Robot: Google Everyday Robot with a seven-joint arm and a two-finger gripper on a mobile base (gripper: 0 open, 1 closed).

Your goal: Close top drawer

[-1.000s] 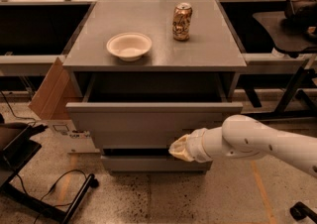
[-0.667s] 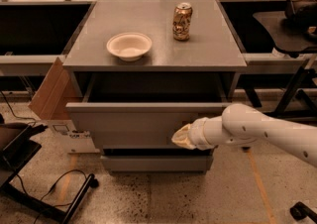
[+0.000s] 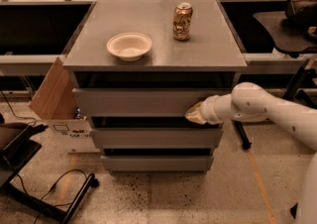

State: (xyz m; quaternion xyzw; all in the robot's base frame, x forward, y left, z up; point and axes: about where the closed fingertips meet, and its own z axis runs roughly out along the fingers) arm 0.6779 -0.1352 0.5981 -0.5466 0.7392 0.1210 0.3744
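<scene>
The top drawer (image 3: 133,102) is a wide matte-grey drawer with a plain flat front, the uppermost of three in the grey cabinet (image 3: 153,49). It stands only slightly out, with a thin dark gap under the cabinet top. My gripper (image 3: 194,114) comes in from the right on a white arm and rests against the right part of the drawer's front, near its lower edge.
A white bowl (image 3: 129,45) and a drink can (image 3: 182,21) stand on the cabinet top. Two lower grey drawers (image 3: 153,138) stick out a little. A cardboard box (image 3: 55,100) sits at the left, a black stand and cables (image 3: 54,193) on the floor.
The top drawer has slid in from well open to nearly shut. My gripper and arm have moved forward with the drawer front.
</scene>
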